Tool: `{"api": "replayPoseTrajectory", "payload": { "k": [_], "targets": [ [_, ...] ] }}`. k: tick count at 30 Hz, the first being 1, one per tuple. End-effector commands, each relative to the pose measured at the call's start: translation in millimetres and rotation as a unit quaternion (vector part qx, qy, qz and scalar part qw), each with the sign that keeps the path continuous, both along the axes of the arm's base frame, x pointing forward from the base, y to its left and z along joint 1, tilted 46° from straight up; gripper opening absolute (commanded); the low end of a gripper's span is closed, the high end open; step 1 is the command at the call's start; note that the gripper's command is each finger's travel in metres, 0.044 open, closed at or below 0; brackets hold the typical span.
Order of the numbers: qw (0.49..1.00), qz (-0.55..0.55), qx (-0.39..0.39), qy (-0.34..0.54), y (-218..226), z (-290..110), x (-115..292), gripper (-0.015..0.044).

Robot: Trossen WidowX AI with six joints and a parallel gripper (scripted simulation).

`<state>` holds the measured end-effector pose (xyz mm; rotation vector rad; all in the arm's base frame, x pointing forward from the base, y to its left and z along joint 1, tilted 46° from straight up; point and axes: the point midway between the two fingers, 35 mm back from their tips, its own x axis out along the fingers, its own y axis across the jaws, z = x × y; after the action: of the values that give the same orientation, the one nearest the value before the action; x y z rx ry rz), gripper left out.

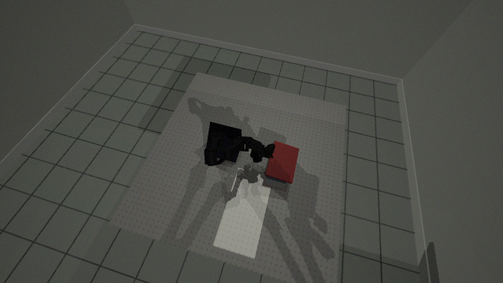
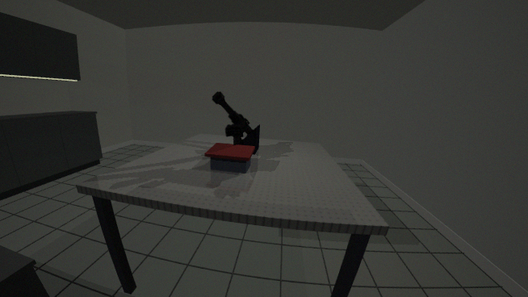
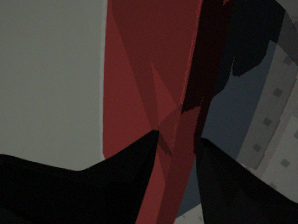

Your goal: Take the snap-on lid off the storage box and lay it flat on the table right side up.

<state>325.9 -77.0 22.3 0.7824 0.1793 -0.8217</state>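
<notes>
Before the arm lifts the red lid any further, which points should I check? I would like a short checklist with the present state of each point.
1. Gripper shut on the red lid: ok, the dark fingers pinch the lid's edge in the wrist view.
2. Lid free of the storage box: not ok, in the exterior view it sits over the box.
3. Grasped edge raised off the box: cannot tell; the wrist view hints at a gap.
4. Box standing flat on the table: ok.
5. Bare table beside the box for laying the lid: ok, open surface shows toward the right edge in the top view.
6. Grip depth on the lid edge: cannot tell.
</notes>
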Motion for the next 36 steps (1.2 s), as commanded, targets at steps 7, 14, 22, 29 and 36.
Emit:
{"api": "replayPoseTrajectory", "payload": {
  "k": [7, 14, 22, 29, 36],
  "targets": [
    [1.0, 0.001, 0.0, -0.001, 8.6, 9.4, 2.3, 0.0],
    [1.0, 0.001, 0.001, -0.001, 14.7, 15.9, 5.0, 0.0],
    [1.0, 0.001, 0.001, -0.001, 21.6, 23.3, 9.0, 0.0],
    [1.0, 0.001, 0.001, -0.001, 27.5, 29.9, 13.3, 0.0],
    [1.0, 0.001, 0.001, -0.001, 33.2, 36.5, 18.3, 0.0]
  ]
}}
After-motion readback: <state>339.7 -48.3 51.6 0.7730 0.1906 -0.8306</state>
